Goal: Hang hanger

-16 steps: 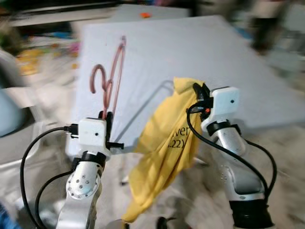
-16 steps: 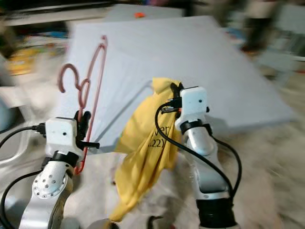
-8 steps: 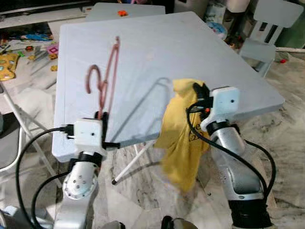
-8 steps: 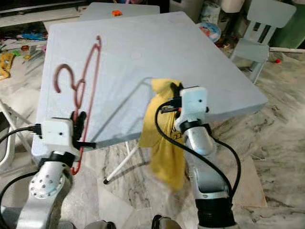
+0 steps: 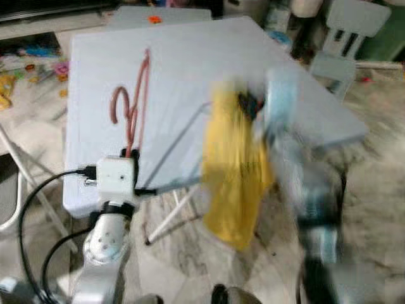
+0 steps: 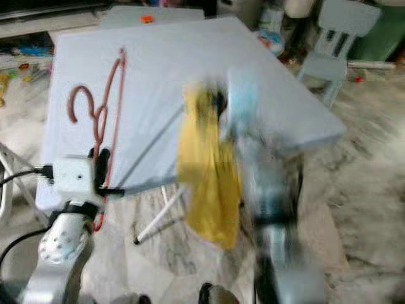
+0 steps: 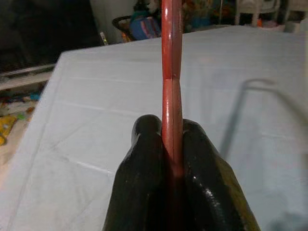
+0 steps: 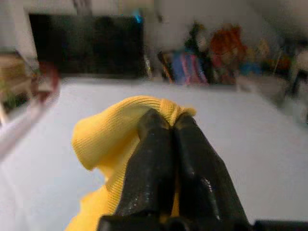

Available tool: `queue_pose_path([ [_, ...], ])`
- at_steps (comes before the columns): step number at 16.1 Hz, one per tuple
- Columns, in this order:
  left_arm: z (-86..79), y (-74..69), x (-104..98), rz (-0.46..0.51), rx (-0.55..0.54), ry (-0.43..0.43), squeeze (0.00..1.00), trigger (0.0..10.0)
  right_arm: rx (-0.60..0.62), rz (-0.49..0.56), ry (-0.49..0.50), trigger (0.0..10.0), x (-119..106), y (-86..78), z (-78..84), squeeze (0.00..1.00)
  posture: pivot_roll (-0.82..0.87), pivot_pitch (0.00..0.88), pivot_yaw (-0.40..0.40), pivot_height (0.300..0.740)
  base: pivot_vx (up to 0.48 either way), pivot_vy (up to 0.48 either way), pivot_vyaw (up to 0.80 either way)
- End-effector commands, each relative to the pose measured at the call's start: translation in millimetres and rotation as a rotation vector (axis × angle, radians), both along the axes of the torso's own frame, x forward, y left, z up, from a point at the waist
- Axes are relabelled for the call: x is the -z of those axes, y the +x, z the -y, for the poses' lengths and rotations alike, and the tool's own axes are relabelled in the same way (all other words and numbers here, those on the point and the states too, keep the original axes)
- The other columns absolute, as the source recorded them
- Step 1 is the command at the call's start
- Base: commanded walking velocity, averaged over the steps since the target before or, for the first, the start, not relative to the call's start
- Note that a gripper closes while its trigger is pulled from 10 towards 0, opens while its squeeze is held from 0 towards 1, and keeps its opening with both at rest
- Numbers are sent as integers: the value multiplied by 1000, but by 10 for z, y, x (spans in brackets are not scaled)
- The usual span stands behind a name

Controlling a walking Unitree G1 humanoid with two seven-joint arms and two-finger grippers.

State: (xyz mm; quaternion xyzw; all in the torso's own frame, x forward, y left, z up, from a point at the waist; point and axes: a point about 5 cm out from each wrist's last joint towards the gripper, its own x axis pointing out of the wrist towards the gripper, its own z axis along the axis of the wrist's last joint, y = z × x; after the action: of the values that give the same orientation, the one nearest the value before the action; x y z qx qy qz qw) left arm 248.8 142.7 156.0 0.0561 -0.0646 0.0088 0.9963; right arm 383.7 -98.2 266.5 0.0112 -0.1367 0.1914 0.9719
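1. Table first, from the left eye view: a pale blue-grey tabletop [image 5: 190,69] runs away from the robot, with a light chair [image 5: 345,44] at about 2 o'clock of it and marble floor [image 5: 183,253] beneath. The left gripper [image 5: 131,154] sits at the table's near edge, around 7 o'clock of the tabletop, clamped on the middle part of a red clothes hanger [image 5: 136,101] that stands up over the table, its hook curling at about 10 o'clock of the gripper. At 3 o'clock of the hanger a yellow garment [image 5: 234,171] hangs limp past the table edge, pinched at its top by the right gripper [image 5: 248,104], which is badly smeared with motion blur.

2. Right eye view: same layout, the right arm again a blur; a small orange object [image 6: 147,19] lies on a second table at the far end, at 12 o'clock.

3. Left wrist view: both black fingers [image 7: 144,163] are pressed narrow against the hanger's red bar, which rises straight up between them, the tabletop spread out behind.

4. Right wrist view: the fingers [image 8: 154,159] are squeezed together on a fold of the yellow knit fabric, which bunches up at 10 o'clock of the fingertips; the tabletop and a dark, cluttered background lie beyond, out of focus.
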Motion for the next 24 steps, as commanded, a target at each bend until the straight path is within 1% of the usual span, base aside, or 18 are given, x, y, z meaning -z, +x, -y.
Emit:
queue_pose_path([
  [1,-26,-19,-28,13,-22,11,0,10000,-47,87,49,10000,-242,32,-46,0,82,153,-73,740,0,0,0],
  [3,-50,-64,-21,15,-48,10,0,10000,-83,92,42,10000,-511,174,-152,0,106,153,-96,740,0,0,0],
  [5,-96,-111,-33,28,-96,15,0,10000,-86,123,12,10000,-765,248,-283,0,142,156,-119,740,0,0,0],
  [6,-126,-126,-71,51,-130,23,0,10000,-53,179,3,10000,-960,264,-303,0,158,158,-125,740,0,0,0],
  [7,-140,-133,-93,61,-138,21,0,10000,-35,215,18,10000,-1099,254,-297,0,172,159,-130,740,0,0,0],
  [8,-177,-155,-121,71,-154,41,0,10000,34,369,0,10000,-1511,159,-263,0,181,160,-131,740,0,0,0],
  [9,-190,-167,-123,72,-162,45,0,10000,64,427,-12,10000,-1649,116,-243,0,185,161,-133,740,0,0,0],
  [11,-192,-177,-116,70,-164,46,0,10000,66,448,9,10000,-1715,96,-223,0,186,164,-134,740,0,0,0],
  [12,-178,-178,-117,71,-164,46,0,10000,35,414,-31,10000,-1520,144,-263,0,184,165,-133,740,0,0,0],
  [14,-146,-164,-118,72,-154,42,0,10000,-73,309,-128,10000,-1027,227,-365,0,181,165,-129,740,0,0,0],
  [15,-135,-154,-120,73,-146,42,0,10000,-174,207,-206,10000,-587,253,-414,0,168,164,-120,740,0,0,0],
  [16,-133,-151,-120,73,-144,42,0,10000,-200,180,-225,10000,-471,251,-423,0,165,164,-118,740,0,0,0],
  [18,-96,-128,-96,65,-122,36,0,10000,-338,50,-337,10000,103,200,-433,0,140,162,-110,740,0,0,0],
  [20,-41,-100,-82,60,-98,24,0,10000,-399,2,-373,10000,352,147,-393,0,125,160,-103,740,0,0,0],
  [21,-33,-95,-81,60,-93,23,0,10000,-408,-14,-372,10000,386,141,-383,0,124,160,-100,740,0,0,0],
  [22,-27,-87,-75,57,-85,22,0,10000,-461,-71,-401,10000,510,110,-353,0,122,156,-96,740,0,0,0],
  [23,-29,-86,-72,55,-83,22,0,10000,-455,-106,-397,10000,553,113,-335,0,122,156,-96,740,0,0,0],
  [24,-31,-80,-66,53,-82,22,0,10000,-457,-121,-395,10000,599,102,-322,1000,122,153,-95,740,0,0,0],
])
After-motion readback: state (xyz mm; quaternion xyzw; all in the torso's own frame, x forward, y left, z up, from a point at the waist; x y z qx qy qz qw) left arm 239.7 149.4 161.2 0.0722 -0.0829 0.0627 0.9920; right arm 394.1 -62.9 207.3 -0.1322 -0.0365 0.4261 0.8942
